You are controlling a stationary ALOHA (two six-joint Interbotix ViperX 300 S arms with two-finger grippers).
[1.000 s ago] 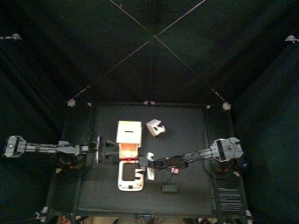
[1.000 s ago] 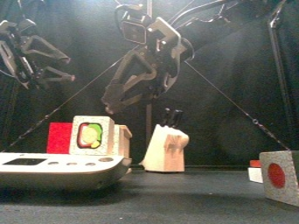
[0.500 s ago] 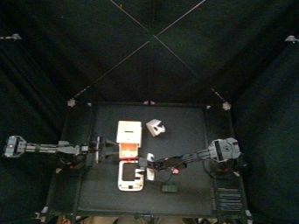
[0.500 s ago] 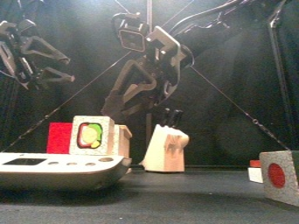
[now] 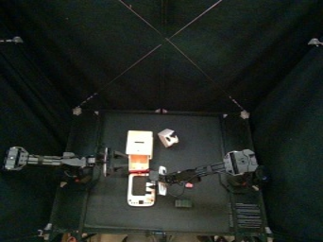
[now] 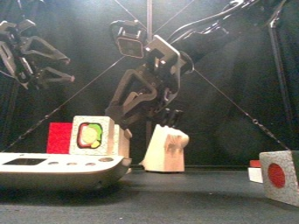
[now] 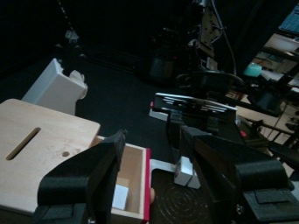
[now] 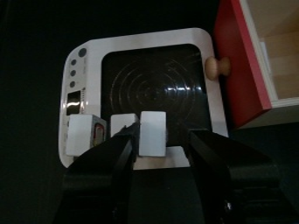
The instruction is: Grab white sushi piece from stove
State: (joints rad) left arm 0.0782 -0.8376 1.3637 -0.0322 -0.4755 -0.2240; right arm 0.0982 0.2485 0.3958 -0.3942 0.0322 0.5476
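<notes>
Above the stove (image 8: 146, 92), the right gripper (image 8: 153, 147) is held wide open, nothing gripped. Between its jaws the white sushi piece (image 8: 151, 133) is seen, standing at the stove's edge. The left gripper (image 7: 158, 175) is opened too, beside the stove.

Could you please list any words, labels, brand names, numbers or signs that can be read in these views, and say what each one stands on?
No text can be read in any view.
The stove has small round knobs and a little panel along one edge; any marks there are too small to read.
The knife block and the wooden box show no lettering.
</notes>
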